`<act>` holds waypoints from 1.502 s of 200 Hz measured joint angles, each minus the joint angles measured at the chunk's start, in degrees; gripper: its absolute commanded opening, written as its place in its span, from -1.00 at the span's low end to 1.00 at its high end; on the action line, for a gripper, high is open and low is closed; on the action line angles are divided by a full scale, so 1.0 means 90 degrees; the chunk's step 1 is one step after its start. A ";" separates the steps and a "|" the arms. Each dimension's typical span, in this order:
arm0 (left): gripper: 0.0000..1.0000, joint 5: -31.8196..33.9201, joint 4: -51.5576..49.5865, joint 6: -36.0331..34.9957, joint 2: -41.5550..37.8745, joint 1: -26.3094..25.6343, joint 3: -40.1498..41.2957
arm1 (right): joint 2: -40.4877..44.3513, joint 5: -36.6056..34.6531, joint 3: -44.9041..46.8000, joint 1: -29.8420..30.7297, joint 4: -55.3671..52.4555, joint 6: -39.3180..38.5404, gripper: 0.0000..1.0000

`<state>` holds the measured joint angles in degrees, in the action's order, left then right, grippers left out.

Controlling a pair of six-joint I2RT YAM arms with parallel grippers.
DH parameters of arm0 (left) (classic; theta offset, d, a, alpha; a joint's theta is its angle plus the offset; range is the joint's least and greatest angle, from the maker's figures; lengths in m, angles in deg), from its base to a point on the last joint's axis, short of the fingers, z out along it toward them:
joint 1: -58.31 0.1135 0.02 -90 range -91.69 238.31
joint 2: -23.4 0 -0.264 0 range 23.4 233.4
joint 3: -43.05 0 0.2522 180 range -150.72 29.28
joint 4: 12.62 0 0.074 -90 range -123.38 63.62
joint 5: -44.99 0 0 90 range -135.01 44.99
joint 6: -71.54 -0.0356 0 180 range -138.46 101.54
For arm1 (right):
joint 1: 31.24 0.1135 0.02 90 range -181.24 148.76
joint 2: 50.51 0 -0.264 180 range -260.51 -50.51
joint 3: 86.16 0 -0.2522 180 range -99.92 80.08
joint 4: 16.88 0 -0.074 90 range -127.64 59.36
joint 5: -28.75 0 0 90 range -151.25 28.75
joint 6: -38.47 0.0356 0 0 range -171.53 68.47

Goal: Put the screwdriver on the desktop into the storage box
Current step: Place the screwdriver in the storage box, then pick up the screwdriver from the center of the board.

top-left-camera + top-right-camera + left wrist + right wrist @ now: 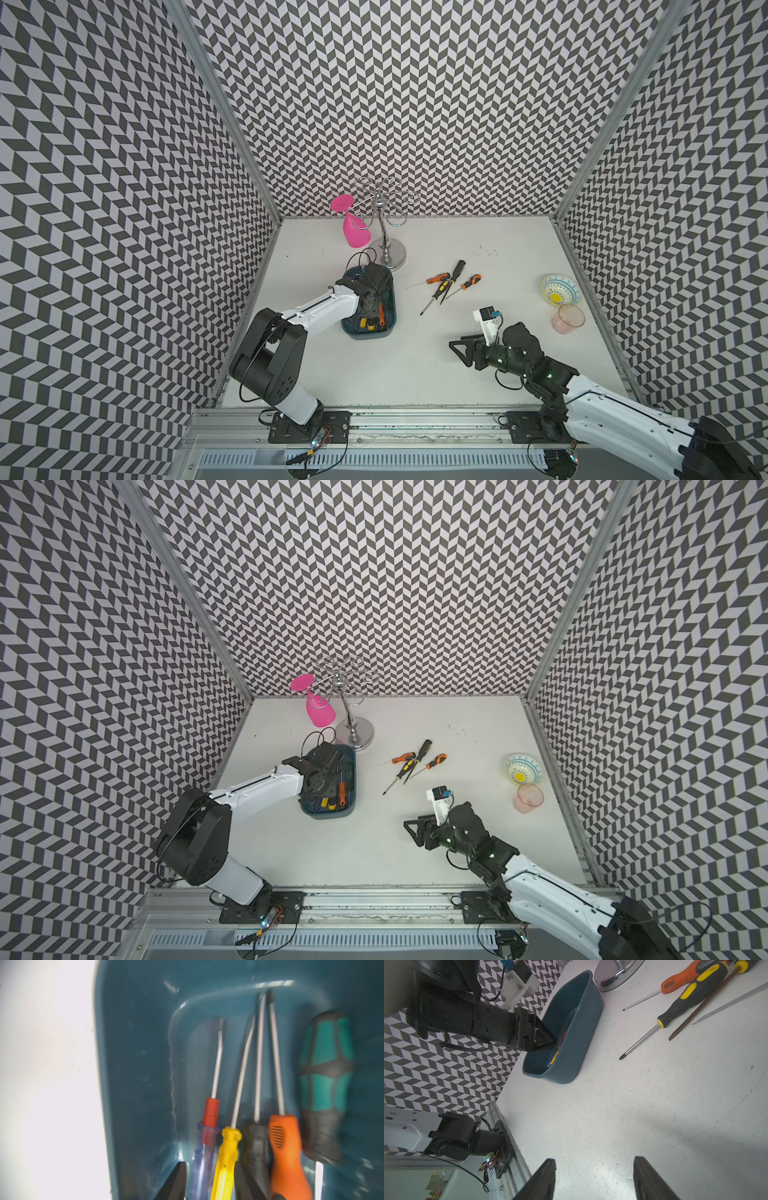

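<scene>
The left gripper [209,1164] sits low inside the dark teal-blue shallow plastic storage box [370,335], on the left part of the matte white desktop [415,365]. Its jaws stand a little apart around the yellow-handled screwdriver [227,1159] and the clear blue screwdriver with a red cap [209,1113]. Both lie on the box floor, and we judge that neither is pinched. The right gripper [594,1165] is spread wide and empty over the bare near part of the desktop.

The left jaws are only a little open. If the arm rises now, one finger may catch a handle and drag it out. It may also push the box against the chrome glass rack [387,249] just behind it. The screwdrivers outside lie close together, so a grip on one may roll its neighbours.

We count five screwdrivers in the box: those two, the dark grey screwdriver [256,1142], the orange screwdriver [284,1147] and the teal-and-grey screwdriver [326,1076]. Four lie on the desktop, right of the box:
- the orange thin-shaft screwdriver [438,278]
- the long black screwdriver [457,268]
- the black-and-yellow screwdriver [441,288]
- the orange-and-black screwdriver [472,281]

At the far right there is one round patterned bowl [561,289] and one pale pink cup [568,318]. One pink wine glass [356,232] hangs on the rack.
</scene>
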<state>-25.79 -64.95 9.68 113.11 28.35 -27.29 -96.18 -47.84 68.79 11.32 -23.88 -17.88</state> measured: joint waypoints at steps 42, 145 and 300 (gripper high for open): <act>-0.17 -0.0291 0.0131 0.0002 -0.0738 0.0000 0.0158 | -0.0083 -0.0160 -0.0340 -0.0012 -0.0226 -0.0027 0.28; -0.05 -0.1994 0.1450 0.0053 -0.3497 -0.0007 0.1785 | -0.1112 -0.0597 -0.1457 -0.0522 -0.0877 -0.0189 0.30; 0.03 -0.3269 0.3145 0.0602 -0.4770 -0.0789 0.2951 | -0.3451 -0.0389 -0.3179 -0.1654 -0.1615 -0.0342 0.22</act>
<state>-55.21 -36.64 15.10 70.19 21.25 -0.74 -127.23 -51.33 40.18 -3.56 -38.41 -20.96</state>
